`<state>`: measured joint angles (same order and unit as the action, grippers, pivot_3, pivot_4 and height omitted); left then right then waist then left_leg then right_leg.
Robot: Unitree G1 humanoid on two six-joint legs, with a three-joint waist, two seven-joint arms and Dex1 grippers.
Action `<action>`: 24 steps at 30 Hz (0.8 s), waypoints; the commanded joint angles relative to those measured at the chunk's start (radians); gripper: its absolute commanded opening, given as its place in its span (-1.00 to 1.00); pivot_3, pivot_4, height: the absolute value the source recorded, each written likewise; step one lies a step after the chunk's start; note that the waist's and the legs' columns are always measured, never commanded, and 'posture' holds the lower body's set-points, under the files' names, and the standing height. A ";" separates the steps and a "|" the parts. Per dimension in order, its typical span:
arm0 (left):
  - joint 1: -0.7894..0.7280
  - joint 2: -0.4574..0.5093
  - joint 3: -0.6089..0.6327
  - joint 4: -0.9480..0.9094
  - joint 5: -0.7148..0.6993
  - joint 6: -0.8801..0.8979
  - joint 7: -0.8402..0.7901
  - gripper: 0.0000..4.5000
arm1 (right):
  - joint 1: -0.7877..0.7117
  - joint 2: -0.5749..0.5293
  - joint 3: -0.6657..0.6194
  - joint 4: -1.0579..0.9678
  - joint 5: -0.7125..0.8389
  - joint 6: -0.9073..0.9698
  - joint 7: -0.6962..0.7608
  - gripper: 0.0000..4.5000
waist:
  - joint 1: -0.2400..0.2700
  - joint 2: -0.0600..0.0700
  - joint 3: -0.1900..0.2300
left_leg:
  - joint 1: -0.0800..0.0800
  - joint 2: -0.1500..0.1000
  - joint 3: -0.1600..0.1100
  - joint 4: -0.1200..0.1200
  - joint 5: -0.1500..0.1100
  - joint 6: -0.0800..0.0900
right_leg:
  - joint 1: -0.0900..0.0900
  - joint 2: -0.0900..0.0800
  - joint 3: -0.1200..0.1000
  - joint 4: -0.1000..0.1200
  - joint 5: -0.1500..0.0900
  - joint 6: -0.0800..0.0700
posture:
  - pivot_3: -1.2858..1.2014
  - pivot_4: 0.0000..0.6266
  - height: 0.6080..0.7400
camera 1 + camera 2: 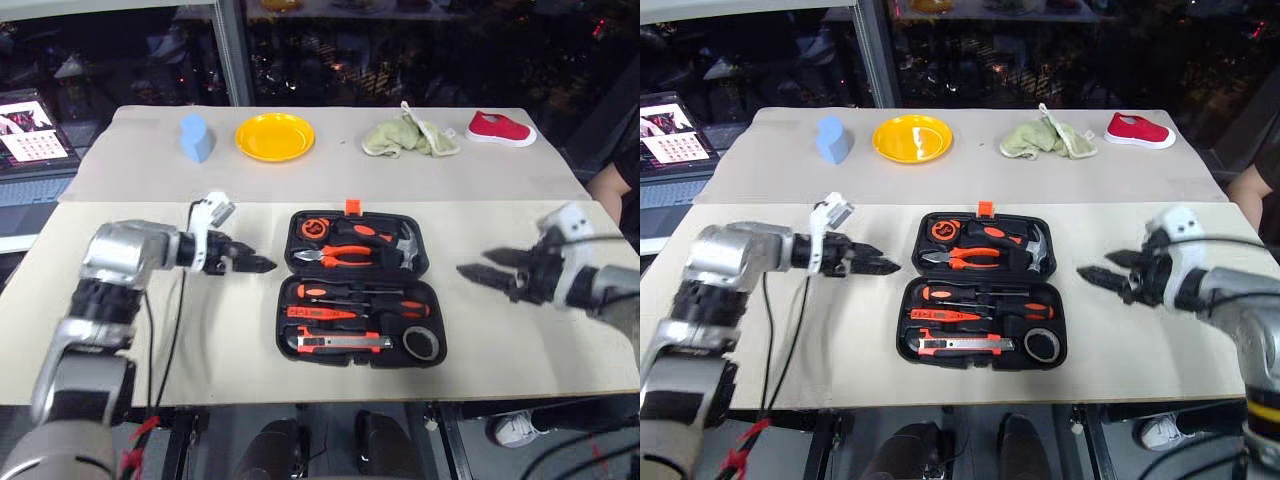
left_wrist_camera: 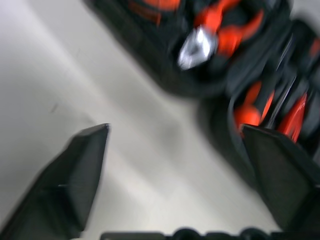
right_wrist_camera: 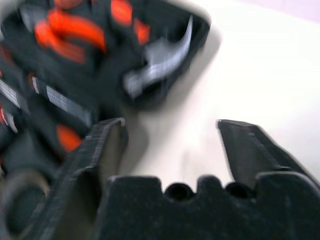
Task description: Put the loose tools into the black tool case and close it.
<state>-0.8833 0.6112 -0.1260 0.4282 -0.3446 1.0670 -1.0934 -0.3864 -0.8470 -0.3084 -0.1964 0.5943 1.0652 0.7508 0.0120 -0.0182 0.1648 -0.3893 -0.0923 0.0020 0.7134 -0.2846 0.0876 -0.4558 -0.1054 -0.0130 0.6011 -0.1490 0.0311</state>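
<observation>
Both wrist views motion-blurred. Left wrist: black tool case [image 2: 220,75] cut by top and right edges; orange handles and a silver tip inside smear together, can't separate individual tools. Right wrist: hammer [image 3: 160,55] head readable, everything else in the case is orange/black smear, cut at left edge. Head views: right arm cropped at right edge; person's arm [image 1: 612,185] at right edge mostly cut off; shoe [image 1: 515,428] under counter at lower right partly hidden.

Honestly can't read a single word, brand or number anywhere here; whatever's printed on the screen [image 1: 28,130] far left is too small to make out.
</observation>
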 commanded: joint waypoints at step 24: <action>-0.160 -0.112 -0.005 0.265 0.056 -0.042 0.066 0.13 | -0.272 0.115 0.179 0.324 -0.031 0.095 -0.067 0.45 | -0.006 0.000 0.000 | -0.005 -0.001 0.000 0.000 0.000 0.000 | -0.006 -0.003 0.000 0.008 0.000 0.000 | 0.03 -0.52 1.00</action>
<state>-1.0228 0.4979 -0.1332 0.7293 -0.2905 1.0252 -1.0164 -0.6354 -0.7344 -0.1220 0.1297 0.5635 1.1608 0.6822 0.0065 -0.0184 0.1647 -0.3947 -0.0934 0.0016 0.7130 -0.2847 0.0873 -0.4614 -0.1084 -0.0130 0.6086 -0.1488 0.0309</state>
